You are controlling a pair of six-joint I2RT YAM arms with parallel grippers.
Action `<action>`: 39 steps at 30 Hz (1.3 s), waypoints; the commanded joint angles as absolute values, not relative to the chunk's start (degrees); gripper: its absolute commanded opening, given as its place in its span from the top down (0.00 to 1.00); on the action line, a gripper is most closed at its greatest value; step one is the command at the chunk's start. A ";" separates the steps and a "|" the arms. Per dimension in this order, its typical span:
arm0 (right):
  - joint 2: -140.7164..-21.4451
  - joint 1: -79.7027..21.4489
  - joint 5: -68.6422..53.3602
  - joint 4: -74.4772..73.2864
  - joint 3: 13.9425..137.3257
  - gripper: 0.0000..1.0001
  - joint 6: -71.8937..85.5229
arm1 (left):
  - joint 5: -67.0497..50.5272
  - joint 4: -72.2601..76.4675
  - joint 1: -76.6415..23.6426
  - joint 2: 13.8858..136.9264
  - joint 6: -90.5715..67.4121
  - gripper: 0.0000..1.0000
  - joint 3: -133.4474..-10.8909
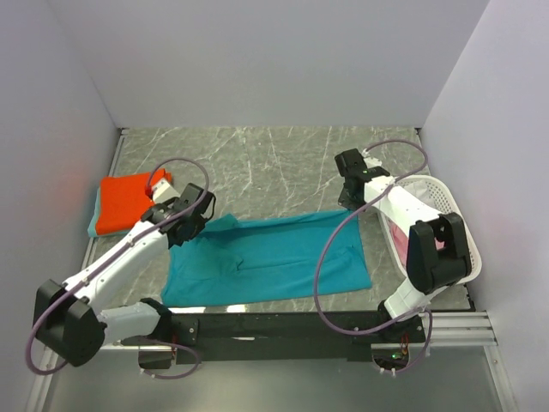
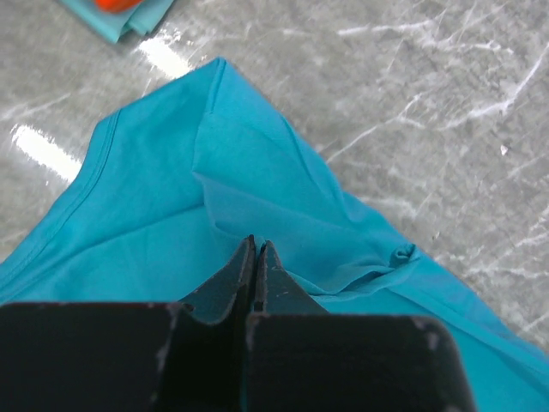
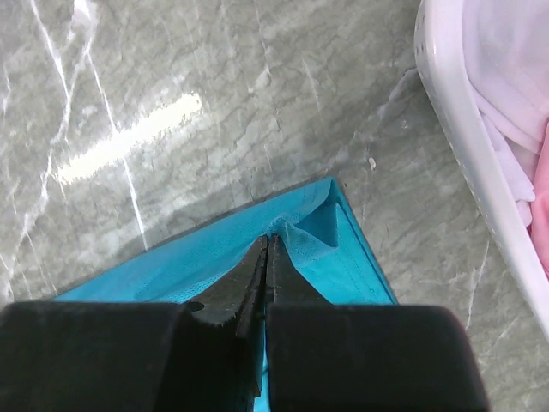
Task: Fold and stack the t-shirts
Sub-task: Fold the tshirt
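Right now the teal-blue t-shirt (image 1: 266, 262) lies spread on the grey marbled table (image 1: 257, 163), in the near middle, just beyond the arms' bases. Its long side runs left to right.

The left gripper (image 2: 257, 253) sits at the shirt's far-left corner. Its jaws are pressed together, with a ridge of teal cloth pinched at their tips, and creases in the fabric run up toward that pinch. The right gripper (image 3: 268, 245) is at the far-right corner, its jaws likewise clamped on the cloth. There the corner is drawn up into a small peak at the tips, so the hem lifts slightly off the table.

Far to the left, well apart from the spread shirt, an orange-red t-shirt (image 1: 124, 202) lies folded on top of a light teal one (image 1: 93, 225), whose edge shows along its left and near sides.

At the right edge of the table stands a white basket (image 1: 467, 249), near the shirt's right corner but not touching it. Pink cloth (image 3: 540, 206) and white cloth (image 3: 506, 77) lie inside it.
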State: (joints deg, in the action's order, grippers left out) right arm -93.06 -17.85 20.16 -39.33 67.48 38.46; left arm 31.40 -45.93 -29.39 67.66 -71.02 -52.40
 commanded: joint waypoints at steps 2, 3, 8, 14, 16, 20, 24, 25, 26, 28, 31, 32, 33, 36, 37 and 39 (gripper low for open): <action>-89.21 -19.16 21.62 -37.27 65.48 1.00 36.74 | 33.93 -50.09 -31.81 63.37 -75.85 0.99 -51.07; -89.03 -19.33 21.62 -37.27 65.22 1.00 36.56 | 34.01 -50.45 -32.16 62.59 -76.02 0.99 -50.98; -87.28 -19.51 21.18 -36.74 63.46 1.00 36.56 | 35.50 -55.62 -35.76 60.74 -80.33 0.99 -50.19; -84.64 -19.86 21.27 -36.82 61.61 1.00 36.56 | 36.04 -60.02 -39.46 57.40 -84.11 0.99 -48.44; -83.85 -19.86 21.09 -36.83 60.83 1.00 36.39 | 35.69 -60.73 -40.60 56.43 -84.81 0.99 -47.82; -82.53 -19.86 20.74 -36.13 58.98 1.00 36.04 | 35.25 -62.31 -42.27 55.11 -85.87 0.99 -45.71; -81.74 -19.86 19.95 -34.98 57.13 1.00 35.16 | 34.63 -63.81 -43.59 53.62 -86.57 0.99 -44.30; -81.39 -19.86 19.69 -34.63 56.17 1.00 34.98 | 34.19 -63.55 -43.85 53.27 -86.14 0.99 -43.86; -81.21 -19.95 19.17 -34.02 55.64 1.00 34.89 | 33.75 -62.94 -44.12 53.00 -85.52 0.99 -42.99; -80.69 -19.95 18.55 -33.31 53.62 1.00 34.81 | 31.31 -60.05 -44.64 52.21 -82.99 0.99 -41.84; -80.25 -19.86 17.93 -32.43 51.16 0.96 34.98 | 27.53 -56.87 -45.35 51.07 -80.08 0.97 -38.59; -80.16 -19.95 18.19 -32.61 50.63 0.94 35.24 | 26.64 -55.47 -45.44 50.72 -79.72 0.93 -36.76; -80.07 -19.95 18.54 -32.61 50.02 0.91 35.85 | 26.02 -55.46 -45.53 50.36 -79.80 0.91 -35.87; -78.67 -19.95 18.72 -32.61 47.82 0.76 36.47 | 23.56 -55.81 -47.37 49.40 -81.65 0.82 -33.75; -77.44 -19.95 18.63 -32.87 46.94 0.69 36.65 | 22.95 -55.81 -48.33 48.96 -82.61 0.79 -33.40; -74.29 -20.13 18.29 -33.13 45.89 0.66 36.83 | 21.54 -55.64 -49.13 47.30 -82.97 0.71 -32.70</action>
State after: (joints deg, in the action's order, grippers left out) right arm -79.46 -19.53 17.58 -33.98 46.83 35.97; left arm 24.95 -57.14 -47.88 49.78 -82.21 -33.19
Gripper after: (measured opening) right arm 0.329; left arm 0.263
